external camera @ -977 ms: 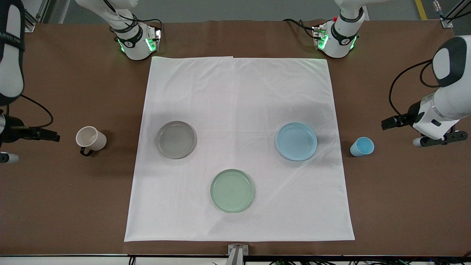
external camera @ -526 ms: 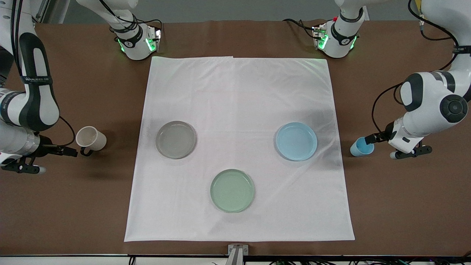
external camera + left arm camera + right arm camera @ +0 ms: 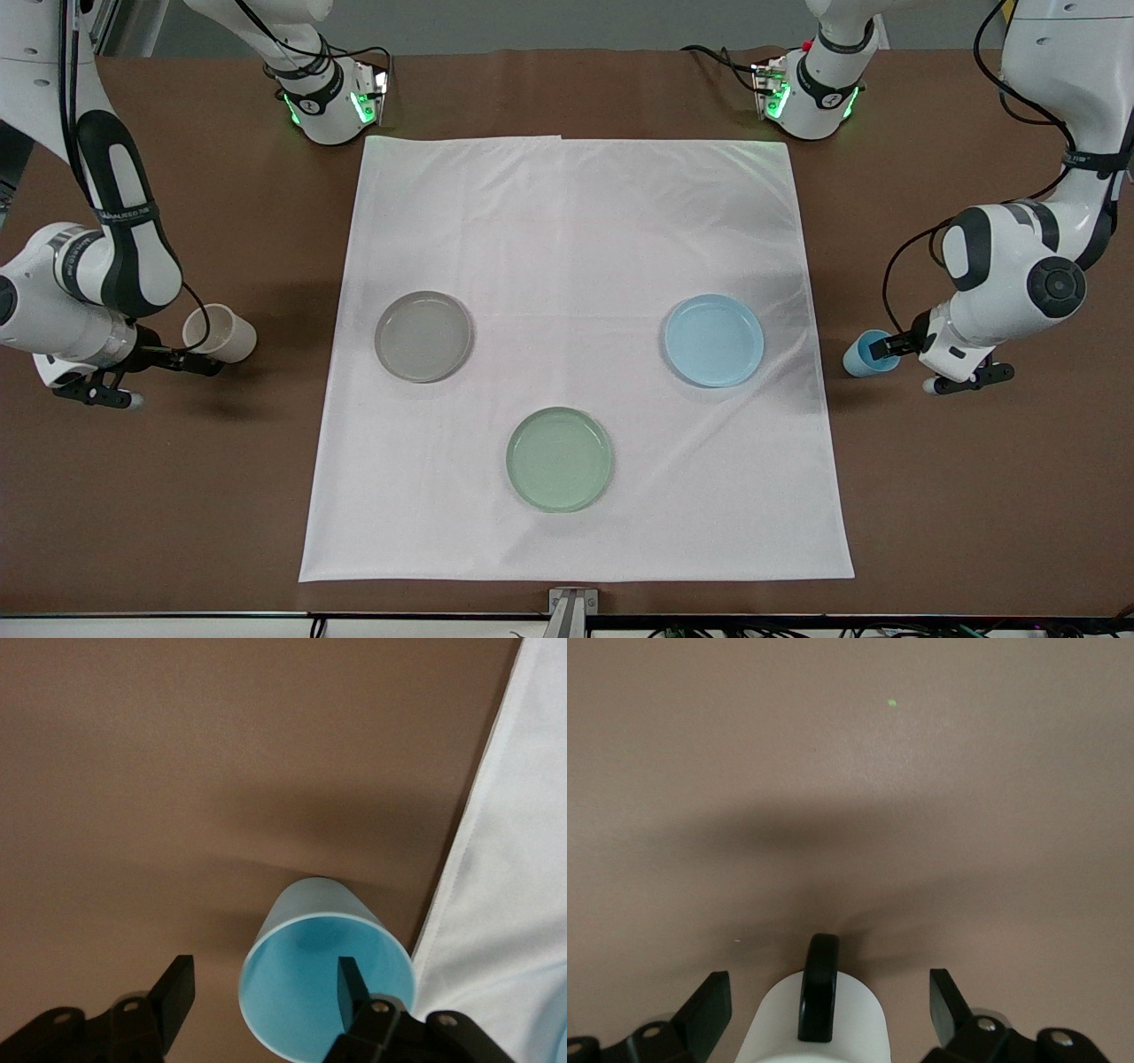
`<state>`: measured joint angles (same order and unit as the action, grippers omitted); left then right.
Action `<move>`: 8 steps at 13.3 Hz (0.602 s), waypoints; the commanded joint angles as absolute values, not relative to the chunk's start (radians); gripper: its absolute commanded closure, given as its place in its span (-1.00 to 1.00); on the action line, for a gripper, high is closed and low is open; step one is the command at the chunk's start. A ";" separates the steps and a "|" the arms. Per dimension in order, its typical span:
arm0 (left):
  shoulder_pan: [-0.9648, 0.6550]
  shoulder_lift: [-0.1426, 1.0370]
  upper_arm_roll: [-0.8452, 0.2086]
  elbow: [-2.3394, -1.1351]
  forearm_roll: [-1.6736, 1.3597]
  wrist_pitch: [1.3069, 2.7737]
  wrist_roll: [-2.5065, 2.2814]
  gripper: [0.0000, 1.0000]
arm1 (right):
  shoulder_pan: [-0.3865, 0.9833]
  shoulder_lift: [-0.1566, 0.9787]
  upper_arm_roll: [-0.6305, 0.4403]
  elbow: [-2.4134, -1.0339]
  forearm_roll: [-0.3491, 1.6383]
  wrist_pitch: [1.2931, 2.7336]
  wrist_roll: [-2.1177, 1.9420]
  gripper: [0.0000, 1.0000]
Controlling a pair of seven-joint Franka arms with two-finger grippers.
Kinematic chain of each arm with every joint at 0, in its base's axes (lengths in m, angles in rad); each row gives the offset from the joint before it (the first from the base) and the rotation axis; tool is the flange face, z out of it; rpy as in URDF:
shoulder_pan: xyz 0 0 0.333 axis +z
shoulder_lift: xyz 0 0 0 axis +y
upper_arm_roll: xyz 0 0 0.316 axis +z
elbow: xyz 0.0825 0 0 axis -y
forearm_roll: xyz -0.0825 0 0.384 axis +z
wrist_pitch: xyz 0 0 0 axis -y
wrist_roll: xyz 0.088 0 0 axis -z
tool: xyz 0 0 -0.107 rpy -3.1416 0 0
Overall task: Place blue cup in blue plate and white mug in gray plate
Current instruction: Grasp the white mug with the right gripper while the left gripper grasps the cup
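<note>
- Progress: nothing placed yet. Blue plate (image 3: pixel 714 340), gray plate (image 3: pixel 423 336) and pale green plate (image 3: pixel 559 458) all sit bare on the white cloth (image 3: pixel 576 230); both pick-ups are at the approach stage.
- Blue cup (image 3: pixel 864 354): standing on the bare brown counter (image 3: pixel 974 496), just off the cloth at the left arm's end, at 3 o'clock from the blue plate.
- Left gripper (image 3: pixel 259 989): low at the cup, fingers (image 3: pixel 175 988) spread wide; one finger hangs inside the cup mouth, the other outside the wall. Not yet closed on the wall.
- White mug (image 3: pixel 221 332): on the counter at the right arm's end, at 9 o'clock from the gray plate, handle up toward the wrist camera.
- Right gripper (image 3: pixel 829 1005): fingers wide, straddling the mug body, no contact visible.
- Left to do, by my reading: close, lift, carry and set down, for each item.
</note>
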<state>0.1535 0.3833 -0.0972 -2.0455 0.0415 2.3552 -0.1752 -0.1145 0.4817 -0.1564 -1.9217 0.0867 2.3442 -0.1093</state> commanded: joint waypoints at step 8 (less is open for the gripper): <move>0.147 0.370 -0.118 -2.048 0.037 2.338 -0.187 0.99 | -0.132 0.502 -0.144 -1.928 0.126 2.358 -0.123 0.21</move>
<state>0.1515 0.4079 -0.1076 -2.0429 0.0415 2.3553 -0.1753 -0.1164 0.5074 -0.1560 -1.9217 0.1058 2.3474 -0.1094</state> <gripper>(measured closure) 0.965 0.454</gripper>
